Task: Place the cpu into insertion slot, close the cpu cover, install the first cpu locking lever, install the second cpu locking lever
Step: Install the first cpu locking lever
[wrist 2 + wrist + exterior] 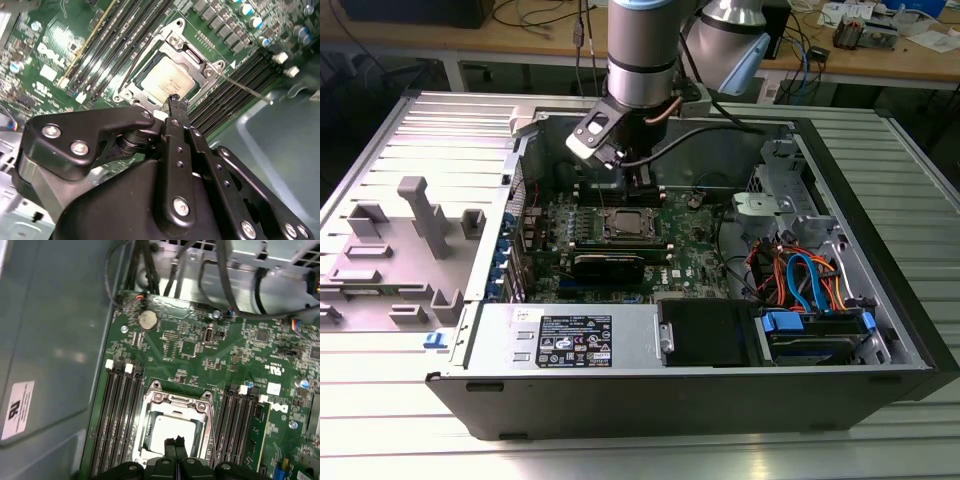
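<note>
cpu (pixel 170 425) seated in insertion slot (pixel 154 386), exterior view's centre; cpu cover (pixel 176 405) down, retaining it. My gripper (pixel 174 441) hovers above, fingers (pixel 170 443) clenched empty, seemingly for pressing.

Open computer case (pixel 880 300) across the frame, robot arm (pixel 642 60) at top centre, gripper (pixel 640 183) just above green circuit board (pixel 700 240), cpu (pixel 628 224) at centre, orange and blue cables (pixel 800 280) at right, grey fixtures (pixel 420 215) at left
</note>
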`<state>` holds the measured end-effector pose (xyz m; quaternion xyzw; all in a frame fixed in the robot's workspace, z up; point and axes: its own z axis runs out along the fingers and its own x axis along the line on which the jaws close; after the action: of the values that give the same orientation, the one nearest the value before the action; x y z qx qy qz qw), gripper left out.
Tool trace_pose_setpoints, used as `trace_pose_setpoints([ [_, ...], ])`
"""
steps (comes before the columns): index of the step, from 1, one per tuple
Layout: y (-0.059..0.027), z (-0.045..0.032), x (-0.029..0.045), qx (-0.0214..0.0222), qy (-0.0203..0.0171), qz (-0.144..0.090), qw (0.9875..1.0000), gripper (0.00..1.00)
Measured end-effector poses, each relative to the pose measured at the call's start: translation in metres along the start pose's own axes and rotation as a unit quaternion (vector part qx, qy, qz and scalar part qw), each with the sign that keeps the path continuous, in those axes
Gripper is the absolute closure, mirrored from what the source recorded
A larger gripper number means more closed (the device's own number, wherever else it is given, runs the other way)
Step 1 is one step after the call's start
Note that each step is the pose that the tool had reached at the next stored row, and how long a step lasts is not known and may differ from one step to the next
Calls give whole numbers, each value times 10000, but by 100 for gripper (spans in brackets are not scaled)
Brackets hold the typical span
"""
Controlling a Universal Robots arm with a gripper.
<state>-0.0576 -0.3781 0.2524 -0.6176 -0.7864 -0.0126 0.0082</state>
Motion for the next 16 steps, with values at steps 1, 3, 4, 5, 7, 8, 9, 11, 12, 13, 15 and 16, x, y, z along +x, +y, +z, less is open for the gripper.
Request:
trace_pose_setpoints([
  [1, 0, 0, 0, 4, 1, -92, 10000, 89],
  [3, 0, 2, 0, 14, 4, -385, 9993, 89],
  [4, 0, 3, 0, 17, 6, -486, 9988, 89],
  [5, 0, 3, 0, 21, 6, -573, 9984, 89],
  [7, 0, 4, 0, 31, 10, -874, 9962, 89],
  [8, 0, 4, 0, 34, 11, -964, 9953, 89],
  [9, 0, 5, 0, 41, 13, -1161, 9932, 89],
  [11, 0, 6, 0, 54, 17, -1597, 9871, 89],
  [12, -8, 0, 2, 62, 10, -1760, 9844, 89],
  [13, -12, -1, 3, 67, 8, -1869, 9824, 89],
  [15, -15, -1, 3, 72, 6, -1985, 9801, 89],
  [16, -16, -1, 4, 75, 4, -2053, 9787, 89],
])
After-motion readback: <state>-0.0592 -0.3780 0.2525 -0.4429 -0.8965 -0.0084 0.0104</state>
